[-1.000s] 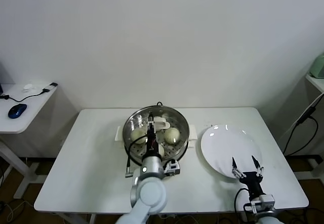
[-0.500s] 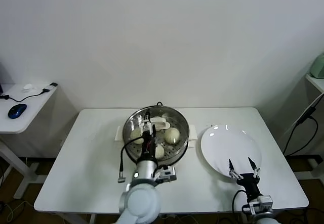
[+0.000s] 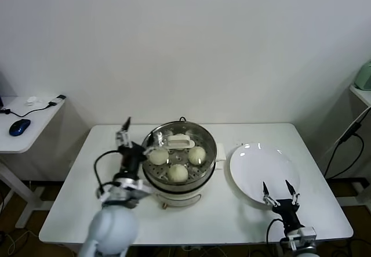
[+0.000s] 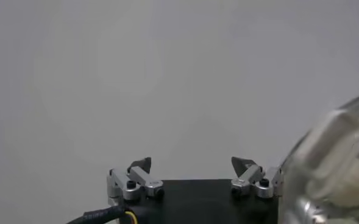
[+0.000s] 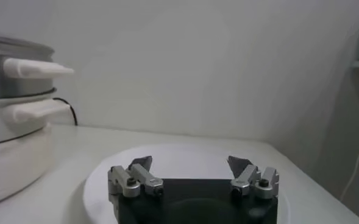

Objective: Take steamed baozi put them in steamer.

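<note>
The steamer [image 3: 179, 159], a shiny steel pot on a cream base, stands mid-table. Three steamed baozi lie on its perforated tray: one on the left [image 3: 158, 155], one on the right [image 3: 197, 154] and one at the front [image 3: 178, 173]. A clear lid with a white handle lies over the tray. My left gripper [image 3: 124, 130] hangs open and empty just left of the steamer; its wrist view shows the empty gripper [image 4: 192, 163] with the steamer's rim [image 4: 334, 164] blurred at one side. My right gripper [image 3: 277, 190] stands open and empty over the plate's near edge, also seen in its wrist view [image 5: 190, 161].
A flat white plate [image 3: 261, 164] lies right of the steamer with nothing on it; the right wrist view shows the plate [image 5: 179, 152] under the jaws and the steamer [image 5: 11, 73] farther off. A side table with a blue mouse [image 3: 19, 126] stands at far left.
My left gripper has opened, leaving the clear lid on the steamer, and has drawn back from above the steamer to its left side. The right gripper has hardly moved.
</note>
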Controlling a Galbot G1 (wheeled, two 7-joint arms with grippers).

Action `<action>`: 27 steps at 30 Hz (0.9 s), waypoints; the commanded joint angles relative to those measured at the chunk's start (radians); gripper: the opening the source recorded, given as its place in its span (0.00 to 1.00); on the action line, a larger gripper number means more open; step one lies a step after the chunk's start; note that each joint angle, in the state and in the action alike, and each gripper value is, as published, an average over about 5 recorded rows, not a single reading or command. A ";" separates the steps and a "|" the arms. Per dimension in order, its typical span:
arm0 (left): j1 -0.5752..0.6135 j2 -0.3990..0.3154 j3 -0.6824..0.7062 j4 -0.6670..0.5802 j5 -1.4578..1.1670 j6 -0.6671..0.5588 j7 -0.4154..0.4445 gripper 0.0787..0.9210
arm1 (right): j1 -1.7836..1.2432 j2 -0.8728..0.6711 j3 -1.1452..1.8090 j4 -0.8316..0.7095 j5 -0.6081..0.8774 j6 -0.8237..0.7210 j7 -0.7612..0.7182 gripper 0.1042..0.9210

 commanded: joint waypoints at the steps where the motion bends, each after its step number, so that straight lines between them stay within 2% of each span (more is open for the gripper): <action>1: 0.035 0.012 -0.256 -0.066 -0.484 -0.147 -0.106 0.88 | 0.013 -0.003 -0.003 0.015 0.017 0.010 -0.003 0.88; 4: 0.070 0.055 -0.422 0.003 -0.806 -0.191 -0.074 0.88 | 0.030 -0.004 -0.006 0.006 0.019 0.008 -0.002 0.88; 6: 0.107 0.094 -0.473 0.071 -0.962 -0.233 -0.040 0.88 | 0.039 -0.005 -0.008 0.001 0.021 0.007 -0.003 0.88; 9: 0.169 0.136 -0.471 0.165 -1.080 -0.288 -0.001 0.88 | 0.041 -0.006 -0.012 -0.001 0.027 0.004 -0.010 0.88; 14: 0.213 0.146 -0.393 0.363 -1.102 -0.434 0.035 0.88 | 0.038 -0.006 -0.016 0.001 0.035 0.000 -0.017 0.88; 17: 0.214 0.133 -0.364 0.429 -1.105 -0.465 0.043 0.88 | 0.038 -0.006 -0.015 0.001 0.038 -0.001 -0.017 0.88; 27: 0.225 0.105 -0.328 0.443 -1.096 -0.481 0.054 0.88 | 0.030 -0.005 -0.010 0.002 0.040 0.000 -0.016 0.88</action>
